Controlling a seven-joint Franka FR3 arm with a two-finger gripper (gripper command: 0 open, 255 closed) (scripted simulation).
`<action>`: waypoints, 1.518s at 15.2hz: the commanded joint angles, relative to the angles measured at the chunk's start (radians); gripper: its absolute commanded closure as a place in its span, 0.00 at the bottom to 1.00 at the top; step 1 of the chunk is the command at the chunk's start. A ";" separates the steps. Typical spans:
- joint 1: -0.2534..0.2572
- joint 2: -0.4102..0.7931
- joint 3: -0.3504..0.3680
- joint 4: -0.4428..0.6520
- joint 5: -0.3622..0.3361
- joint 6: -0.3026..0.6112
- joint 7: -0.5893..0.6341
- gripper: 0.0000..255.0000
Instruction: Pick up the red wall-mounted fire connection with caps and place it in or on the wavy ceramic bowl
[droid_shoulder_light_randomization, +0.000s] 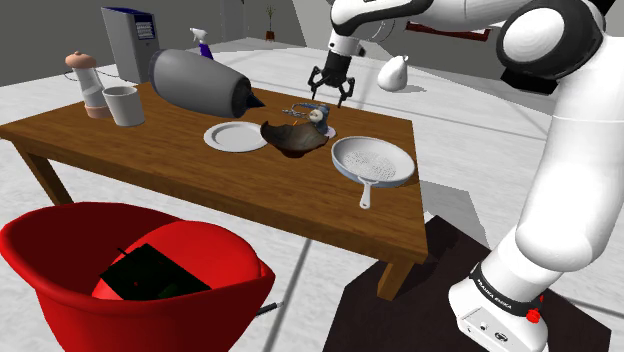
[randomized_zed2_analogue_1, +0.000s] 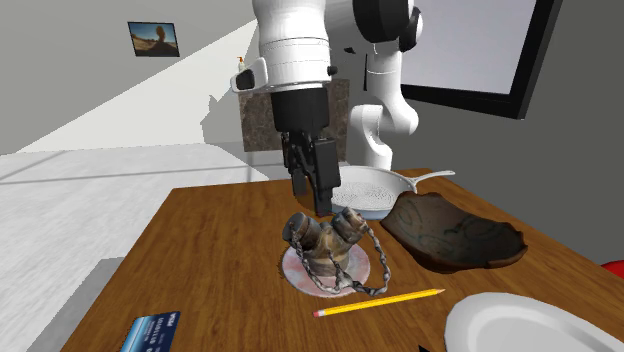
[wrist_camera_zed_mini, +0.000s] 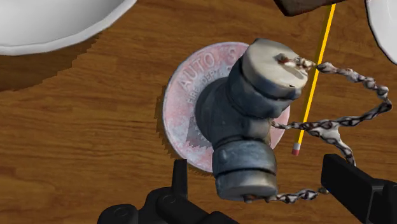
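Brown wooden table: carries every item of the task.
Fire connection: a grey-brown two-outlet fire connection with flat caps, resting on its round pinkish-red base plate lettered AUTO. It lies on the table and nothing holds it.
Chains: thin metal chains loop loosely from the caps onto the wood.
Gripper: the all-black two-finger gripper hovers directly above the connection. Its jaws are spread wide and grip nothing.
Key relation: in the wrist view the nearer capped outlet sits between the fingers, closer to one than the other, with neither touching it. The cap-to-cap axis runs roughly square to the line joining the fingers, so closing them would likely pinch across that outlet's width.
Bowl: a dark brown wavy-rimmed ceramic bowl, just beside the connection. It sits at about 3 o'clock from it in the second exterior view and about 7 o'clock in the shoulder view.
Pencil: a yellow pencil lies at about 5 o'clock of the connection in the second exterior view, close to a chain.
Step, as judged: lower straight down, clamp the outlet, lift, then make a short carry to the bowl.
Risk, as judged: the rounded cap may slip and the trailing chains may drag the pencil.
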 joint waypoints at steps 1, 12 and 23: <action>-0.005 0.053 -0.007 0.062 0.004 -0.003 0.022 0.00; 0.002 0.077 -0.003 -0.003 0.007 0.087 0.018 0.00; 0.002 0.077 -0.003 -0.003 0.007 0.087 0.019 1.00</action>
